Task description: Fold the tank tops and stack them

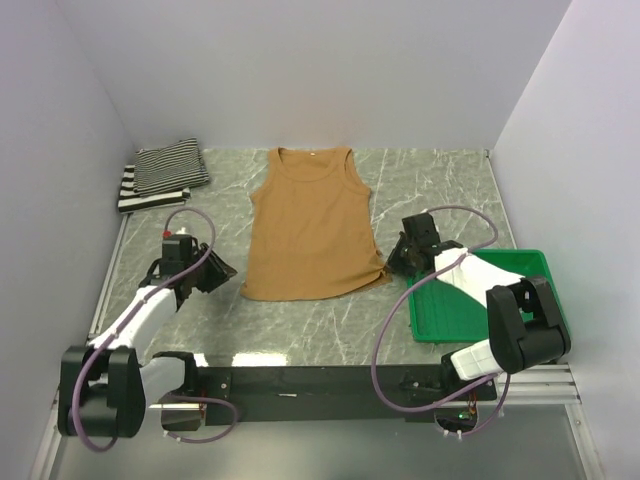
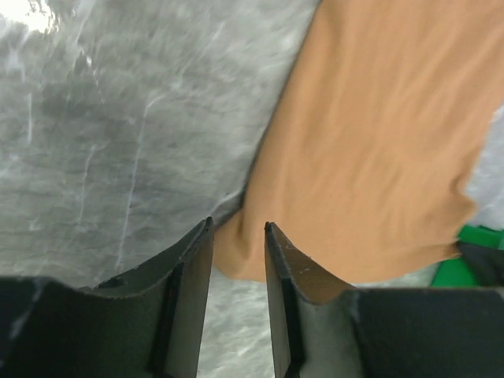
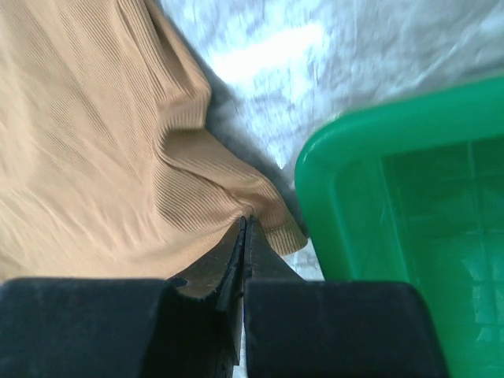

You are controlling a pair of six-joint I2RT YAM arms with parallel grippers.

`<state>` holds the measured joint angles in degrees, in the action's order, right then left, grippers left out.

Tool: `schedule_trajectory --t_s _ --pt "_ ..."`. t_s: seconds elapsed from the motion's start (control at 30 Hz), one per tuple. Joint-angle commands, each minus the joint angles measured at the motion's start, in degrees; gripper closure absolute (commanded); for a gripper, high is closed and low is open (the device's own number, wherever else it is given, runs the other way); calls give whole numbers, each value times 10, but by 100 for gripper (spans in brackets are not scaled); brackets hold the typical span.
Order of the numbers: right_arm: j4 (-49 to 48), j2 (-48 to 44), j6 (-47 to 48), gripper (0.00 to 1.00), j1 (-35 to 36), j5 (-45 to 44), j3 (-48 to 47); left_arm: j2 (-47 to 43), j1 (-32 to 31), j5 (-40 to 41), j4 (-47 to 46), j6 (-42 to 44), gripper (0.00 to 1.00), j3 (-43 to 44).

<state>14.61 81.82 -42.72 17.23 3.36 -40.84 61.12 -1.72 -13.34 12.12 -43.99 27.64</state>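
Hem of the tan top (image 1: 310,225), flat on the worktop (image 1: 440,190): right claw (image 3: 244,227) pinches its corner; left claw (image 2: 239,224), narrowly parted, should bite the corner just ahead, then lift evenly together.

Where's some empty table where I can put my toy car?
The biggest bare patch of table is far right, between the tan tank top and the wall, beyond the green tray. Another strip lies in front of its hem, between the arms. It's crowded where the right gripper pinches the hem beside the tray, and around the striped tops far left.
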Motion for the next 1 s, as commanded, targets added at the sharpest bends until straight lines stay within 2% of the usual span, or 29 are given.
schedule_trajectory --t_s 0.0,0.2,0.43,0.63,0.83,0.97 --pt "-4 -4 8 100 -16 -12 -32 29 -18 17 -31 21 62 -3" --pt "0 7 16 100 -34 0 -52 65 -47 -9 -89 4 63 -24" --pt "-1 4 25 100 -58 13 -57 78 -92 9 -80 -2 69 -15" --pt "-2 17 28 100 -70 22 -66 86 -102 19 -83 -6 74 -23" --pt "-7 26 29 100 -74 28 -68 109 -137 14 -95 -5 64 -17" --pt "-8 30 27 100 -75 29 -70 117 -157 16 -94 -12 62 -11"
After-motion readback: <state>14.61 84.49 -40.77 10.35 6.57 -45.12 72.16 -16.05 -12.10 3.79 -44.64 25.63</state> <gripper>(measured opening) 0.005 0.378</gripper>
